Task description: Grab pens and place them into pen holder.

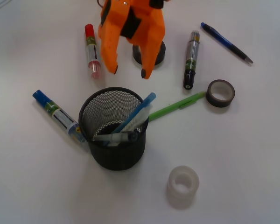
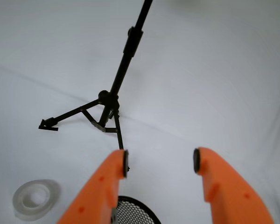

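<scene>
My gripper [image 1: 129,71] hangs at the top centre of the front view, its orange fingers spread apart with nothing between them; the wrist view shows the same gap, with both pads [image 2: 125,163] bare. Just below it, in the lower middle of the frame, stands the pen holder [image 1: 114,129]. Inside it the light blue pen [image 1: 139,110] leans up over the right rim, a whitish pen [image 1: 136,122] lies beside it, and a silver-grey pen [image 1: 115,137] rests across the near side. The green pen [image 1: 177,106] lies on the table to the right, its near end touching or just beside the holder's rim. The dark blue pen [image 1: 226,42] lies in the upper right corner, well apart. In the wrist view the holder's mesh rim [image 2: 133,211] shows at the bottom edge, between my fingers.
</scene>
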Controlling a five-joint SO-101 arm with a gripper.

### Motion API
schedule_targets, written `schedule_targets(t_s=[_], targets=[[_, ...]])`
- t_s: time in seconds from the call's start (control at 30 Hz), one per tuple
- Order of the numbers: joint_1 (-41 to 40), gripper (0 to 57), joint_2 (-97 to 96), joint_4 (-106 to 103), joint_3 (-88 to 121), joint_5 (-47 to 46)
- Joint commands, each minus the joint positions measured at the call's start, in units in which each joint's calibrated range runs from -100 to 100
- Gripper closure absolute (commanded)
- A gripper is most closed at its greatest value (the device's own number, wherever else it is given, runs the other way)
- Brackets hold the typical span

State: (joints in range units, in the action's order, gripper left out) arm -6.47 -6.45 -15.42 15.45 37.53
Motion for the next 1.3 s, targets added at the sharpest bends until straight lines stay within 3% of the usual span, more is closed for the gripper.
schedule_targets(t_s=[0.0, 0.47, 0.97, 1.27], targets=[[-0.4, 40.6, 8.0, 17.1, -8.7, -0.2], [-2.8, 41.0, 19.9, 55.0, -13.6, 13.4], [-11.9, 41.0, 16.9, 81.6, -13.2, -17.5], [-13.8, 41.0, -3.5, 81.8, -18.8, -25.4]])
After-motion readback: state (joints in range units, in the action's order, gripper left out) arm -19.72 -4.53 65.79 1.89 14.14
